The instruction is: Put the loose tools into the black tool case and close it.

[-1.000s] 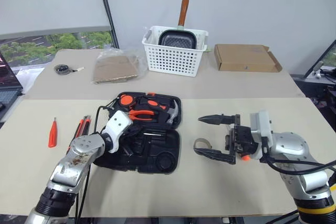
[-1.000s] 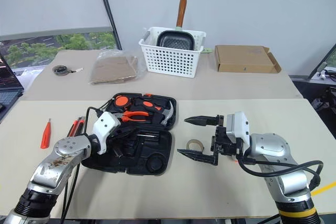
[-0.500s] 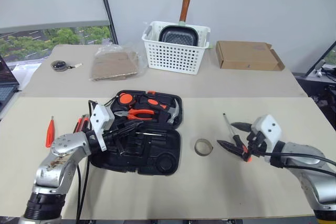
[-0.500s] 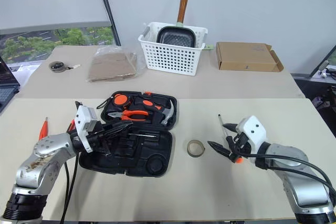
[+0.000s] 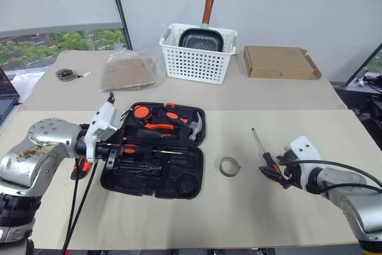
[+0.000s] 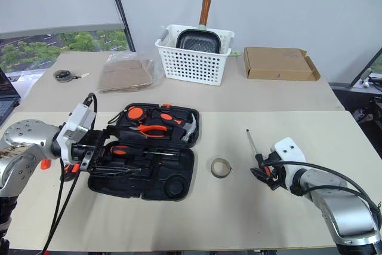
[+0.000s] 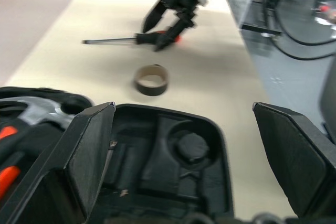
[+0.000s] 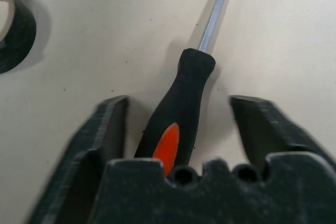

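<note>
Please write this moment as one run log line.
left gripper: open, over tool case | right gripper: open, straddling screwdriver | tape roll: on table

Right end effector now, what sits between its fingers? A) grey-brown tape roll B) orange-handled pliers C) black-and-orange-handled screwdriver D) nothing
C: the right end effector straddles the black-and-orange-handled screwdriver lying on the table, fingers apart on either side of the handle; the grey-brown tape roll lies apart.
</note>
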Robot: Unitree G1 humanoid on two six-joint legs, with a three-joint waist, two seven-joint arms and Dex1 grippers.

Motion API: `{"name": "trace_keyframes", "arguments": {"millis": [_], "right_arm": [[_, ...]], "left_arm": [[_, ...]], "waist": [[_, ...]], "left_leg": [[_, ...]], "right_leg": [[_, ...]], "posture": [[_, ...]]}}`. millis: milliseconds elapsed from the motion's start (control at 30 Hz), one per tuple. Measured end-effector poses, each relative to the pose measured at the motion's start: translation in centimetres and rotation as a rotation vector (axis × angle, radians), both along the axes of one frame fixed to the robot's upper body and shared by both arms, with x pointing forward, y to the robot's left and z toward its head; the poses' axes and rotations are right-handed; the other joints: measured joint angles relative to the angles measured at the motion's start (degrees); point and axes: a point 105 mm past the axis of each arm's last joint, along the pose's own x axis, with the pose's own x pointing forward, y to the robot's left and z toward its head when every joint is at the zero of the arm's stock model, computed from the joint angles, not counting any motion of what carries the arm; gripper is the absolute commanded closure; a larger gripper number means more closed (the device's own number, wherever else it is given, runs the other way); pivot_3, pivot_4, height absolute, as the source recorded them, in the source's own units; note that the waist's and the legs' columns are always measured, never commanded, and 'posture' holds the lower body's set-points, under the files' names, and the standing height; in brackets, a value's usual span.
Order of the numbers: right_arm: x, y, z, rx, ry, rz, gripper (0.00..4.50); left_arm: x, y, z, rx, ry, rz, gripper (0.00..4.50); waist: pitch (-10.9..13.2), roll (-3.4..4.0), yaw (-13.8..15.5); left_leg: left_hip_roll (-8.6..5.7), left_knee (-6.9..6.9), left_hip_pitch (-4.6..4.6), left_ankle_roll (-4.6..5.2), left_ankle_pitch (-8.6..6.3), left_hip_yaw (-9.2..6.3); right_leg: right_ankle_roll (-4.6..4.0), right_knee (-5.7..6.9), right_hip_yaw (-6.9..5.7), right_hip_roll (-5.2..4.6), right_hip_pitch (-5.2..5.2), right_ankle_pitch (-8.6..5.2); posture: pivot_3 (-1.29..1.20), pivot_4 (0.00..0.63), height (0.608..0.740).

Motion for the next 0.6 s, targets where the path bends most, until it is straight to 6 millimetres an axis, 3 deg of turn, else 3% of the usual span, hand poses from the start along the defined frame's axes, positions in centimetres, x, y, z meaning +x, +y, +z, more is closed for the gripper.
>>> {"name": "trace_keyframes", "arguments": {"millis": [133,167,300,367,467,600], "right_arm": [[0.0,0.0,0.0,0.001,0.006,-0.008,3.46],[0.1,0.0,0.0,0.001,0.005,-0.008,3.58],[1.1,-0.5,0.5,-0.007,-0.030,-0.034,3.58],[2.1,0.0,1.7,-0.007,-0.098,0.007,3.58],[3.1,1.8,3.7,-0.028,-0.215,0.162,3.58],[3.3,6.2,5.9,-0.008,-0.317,0.456,3.58]], "left_arm": [[-0.1,-0.1,0.0,0.003,-0.002,-0.009,0.00],[-0.1,-0.1,0.0,0.003,-0.003,-0.008,0.00],[0.1,-0.1,0.1,-0.004,-0.009,0.016,0.00],[0.3,0.1,-0.1,-0.009,-0.009,0.049,0.00],[0.8,1.3,-0.7,-0.012,0.003,0.142,0.00],[1.6,4.0,-0.9,-0.021,0.002,0.294,0.00]], "waist": [[0.01,-0.04,0.03],[0.01,-0.04,0.02],[0.02,-0.05,-0.12],[0.03,-0.05,-0.42],[0.06,-0.09,-1.30],[0.11,-0.14,-2.04]], "left_leg": [[-0.01,0.03,0.00,0.00,0.00,-0.01],[-0.01,0.03,0.01,0.01,0.00,-0.01],[-0.01,0.05,0.01,0.01,0.01,-0.01],[0.01,0.04,0.02,0.00,0.02,-0.02],[0.05,-0.01,0.03,-0.15,0.10,-0.06],[0.11,-0.02,0.04,-0.41,0.26,-0.06]], "right_leg": [[0.00,0.00,0.02,0.00,0.03,0.00],[0.00,0.00,0.02,0.01,0.04,0.00],[0.02,0.04,0.05,0.04,0.02,0.01],[0.02,0.05,0.07,0.08,0.00,0.01],[0.00,0.08,0.04,0.16,-0.01,0.00],[0.00,0.11,0.05,0.20,-0.03,0.00]], "posture": [[0.00,0.150,0.700],[0.00,0.150,0.700],[0.00,0.150,0.700],[0.00,0.150,0.700],[0.00,0.150,0.700],[0.00,0.150,0.700]]}}
